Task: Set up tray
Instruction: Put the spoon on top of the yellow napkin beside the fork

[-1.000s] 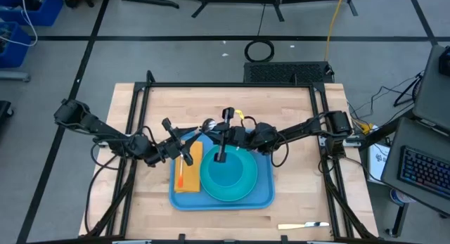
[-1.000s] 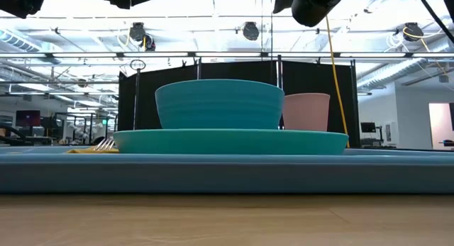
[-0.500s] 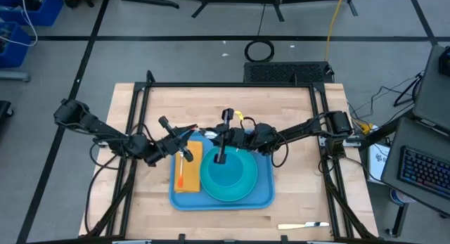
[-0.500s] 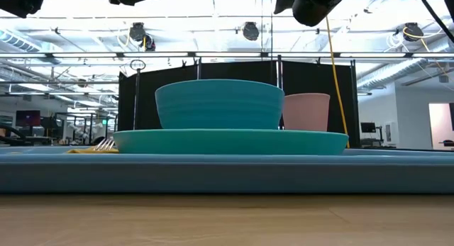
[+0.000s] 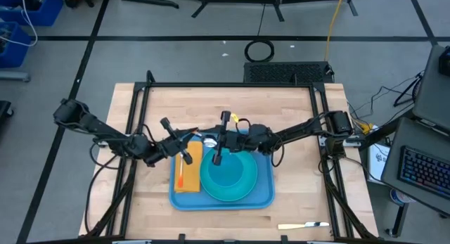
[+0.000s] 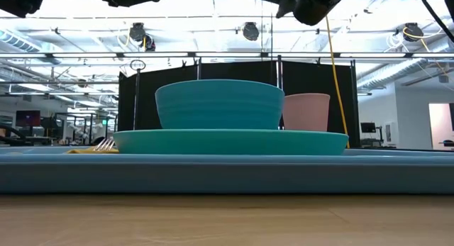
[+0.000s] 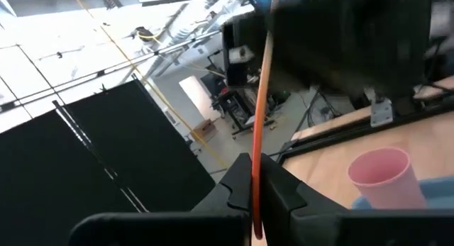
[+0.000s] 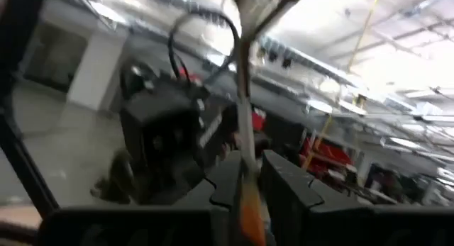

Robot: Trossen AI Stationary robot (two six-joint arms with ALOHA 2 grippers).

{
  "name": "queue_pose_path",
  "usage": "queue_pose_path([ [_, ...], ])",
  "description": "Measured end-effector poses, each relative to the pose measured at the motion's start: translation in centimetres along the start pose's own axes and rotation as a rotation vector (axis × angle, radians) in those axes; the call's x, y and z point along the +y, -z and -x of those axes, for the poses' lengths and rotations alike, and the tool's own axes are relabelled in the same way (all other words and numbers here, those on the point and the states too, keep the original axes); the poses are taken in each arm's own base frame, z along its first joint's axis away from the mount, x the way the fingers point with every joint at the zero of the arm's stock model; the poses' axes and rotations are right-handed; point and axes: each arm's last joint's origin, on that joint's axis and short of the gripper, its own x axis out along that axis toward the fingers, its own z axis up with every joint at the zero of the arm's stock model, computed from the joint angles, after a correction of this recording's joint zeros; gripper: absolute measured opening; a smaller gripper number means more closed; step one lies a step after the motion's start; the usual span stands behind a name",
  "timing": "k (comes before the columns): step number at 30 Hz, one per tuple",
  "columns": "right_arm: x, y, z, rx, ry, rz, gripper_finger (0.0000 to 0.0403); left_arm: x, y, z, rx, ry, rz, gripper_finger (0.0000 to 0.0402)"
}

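The light-blue tray (image 5: 264, 195) (image 6: 227, 176) lies flat on the table. It carries a teal plate (image 5: 247, 189) with a teal bowl (image 5: 226, 175) (image 6: 218, 104), an orange napkin (image 5: 191, 183) with a fork (image 5: 181, 175), and a pink cup (image 7: 379, 176) (image 6: 306, 111). My left gripper (image 5: 193, 137) (image 7: 255, 198) hovers over the tray's far left corner, shut on a thin orange handle. My right gripper (image 5: 215, 140) (image 8: 245, 196) faces it over the tray's far edge, starting to open around an orange-handled utensil. A silver utensil head (image 5: 209, 140) shows between them. Whether both hold one utensil cannot be told. My left gripper pinches a thin orange handle (image 7: 255, 176) between its two fingers, coming roughly level from the table's left. The handle runs on past the fingertips toward the right arm, clear of the tray. My right gripper is opening its two fingers around the utensil's orange handle part (image 8: 245, 198), coming roughly level from the table's right. The metal stem (image 8: 242, 111) runs on past the fingertips toward the left gripper and widens at its far end. The utensil is lifted clear of the tray.
A knife (image 5: 302, 225) lies on the wood near the table's near right corner. A black frame (image 5: 232, 84) runs around the table. Bare wood (image 5: 232, 103) shows beyond the tray's far edge and on either side of it.
My right gripper has shifted a little toward the table's left. The silver utensil head between the grippers has moved toward the near edge, from beyond the tray's far rim to over it. My left gripper has barely moved.
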Motion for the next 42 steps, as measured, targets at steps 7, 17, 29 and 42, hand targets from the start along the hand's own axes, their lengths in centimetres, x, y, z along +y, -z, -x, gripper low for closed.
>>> queue_pose_path([
  [7,-0.6,-0.9,0.1,0.059,0.026,0.022,0.0109,0.5,-0.2,0.2,0.010,-0.011,0.034,0.0006],
  [17,1.4,-2.9,1.0,0.260,0.068,0.290,0.0165,1.5,-0.4,0.5,0.048,-0.064,0.154,0.0006],
  [29,2.9,-4.7,2.4,0.510,0.327,0.506,0.0156,1.8,-0.8,1.6,0.019,0.072,0.555,0.0006],
  [42,2.5,-4.3,3.5,0.618,0.446,0.579,0.0155,-1.3,-0.4,5.1,0.201,0.209,0.902,0.0006],
])
